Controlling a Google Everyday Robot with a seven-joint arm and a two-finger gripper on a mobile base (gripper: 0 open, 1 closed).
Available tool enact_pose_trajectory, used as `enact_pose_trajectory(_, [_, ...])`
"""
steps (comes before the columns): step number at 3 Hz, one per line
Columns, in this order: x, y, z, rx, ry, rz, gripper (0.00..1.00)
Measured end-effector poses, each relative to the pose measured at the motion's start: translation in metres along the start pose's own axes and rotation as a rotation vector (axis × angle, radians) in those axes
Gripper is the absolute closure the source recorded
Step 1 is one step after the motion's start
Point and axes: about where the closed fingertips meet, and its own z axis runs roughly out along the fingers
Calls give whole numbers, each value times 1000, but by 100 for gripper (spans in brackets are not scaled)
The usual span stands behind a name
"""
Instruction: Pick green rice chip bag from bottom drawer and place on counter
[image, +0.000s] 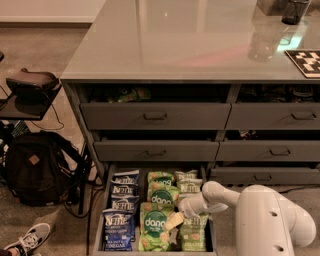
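Three columns of snack bags fill the open bottom drawer (100, 227): blue bags (120, 215) at left, green chip bags (162, 196) in the middle, paler green bags (192, 237) at right. The front chip bag (152, 227) lies flat in the drawer, badge up, with more of its kind behind it. The gripper (174, 221) sits low over the drawer at that bag's right edge, between it and the paler bags. It is open, but whether it touches the bag cannot be told. The white arm (270, 222) enters from the lower right. Above the drawer are two rows of drawers with bar handles (155, 117), the upper row slightly ajar. The counter (180, 45) is a glossy grey slab carrying reflections. Toward its far right stand a dark cup (295, 11), a clear vessel (262, 42) and a checkered board (305, 62). The floor (45, 50) is speckled brown. Left of the cabinet are a dark backpack (37, 167), a shoe (27, 240) and a small stand (30, 87).
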Motion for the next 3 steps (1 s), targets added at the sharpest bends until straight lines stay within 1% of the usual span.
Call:
enact_pose_trajectory(1, [0,0,0,0,0,0,19])
enact_pose_trajectory(3, [0,0,0,0,0,0,66])
